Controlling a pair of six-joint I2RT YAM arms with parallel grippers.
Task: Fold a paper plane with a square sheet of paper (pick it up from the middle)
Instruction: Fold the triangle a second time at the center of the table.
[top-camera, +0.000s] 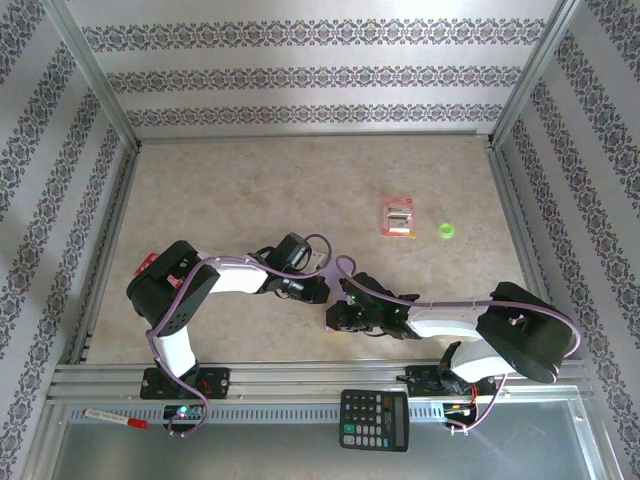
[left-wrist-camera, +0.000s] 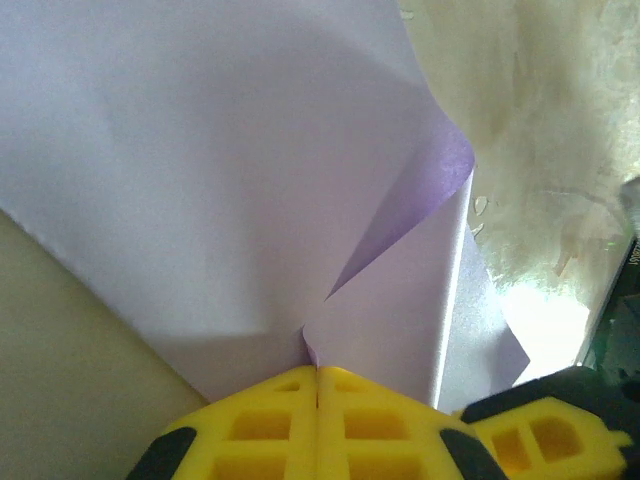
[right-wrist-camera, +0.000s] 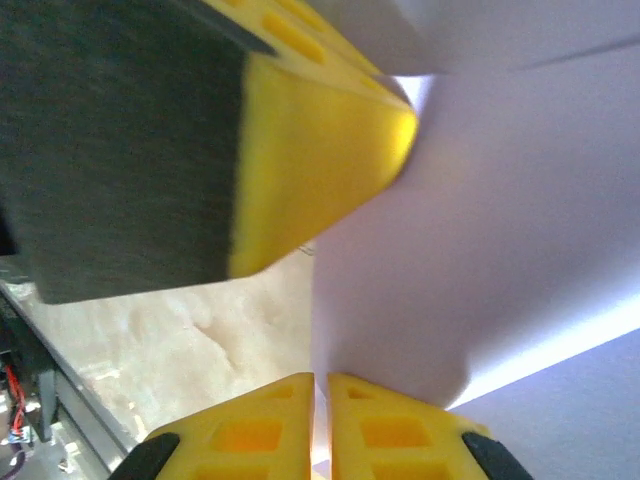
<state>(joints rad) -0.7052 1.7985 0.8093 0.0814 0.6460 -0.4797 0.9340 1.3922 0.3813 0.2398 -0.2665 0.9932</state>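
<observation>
at the bottom edge of the top view, a black calculator (top-camera: 375, 418) is seen on the metal rail right of centre, and a white marker (top-camera: 115, 418) with a red end at lower left. just above, the two arms are bent inward so that the left tool (top-camera: 312, 290) and the right tool (top-camera: 342, 316) are brought close together in the lower middle of the frame, over the table (top-camera: 250, 190).

in the left wrist view, the left tool (left-wrist-camera: 317, 372) is clenched at bottom centre, its yellow fingers pressed together on the square sheet of paper (left-wrist-camera: 200, 180). the pale lavender sheet is spread across the upper left, with a flap curled over right of centre, where a deeper purple face is shown. in the right wrist view, the right tool (right-wrist-camera: 322, 385) is still slightly open at an edge of the sheet at bottom centre.

farther up the table, right of centre, a red-and-white packet (top-camera: 399, 215) is laid flat, with a small green ring (top-camera: 446, 231) near its right side, apart from it.
</observation>
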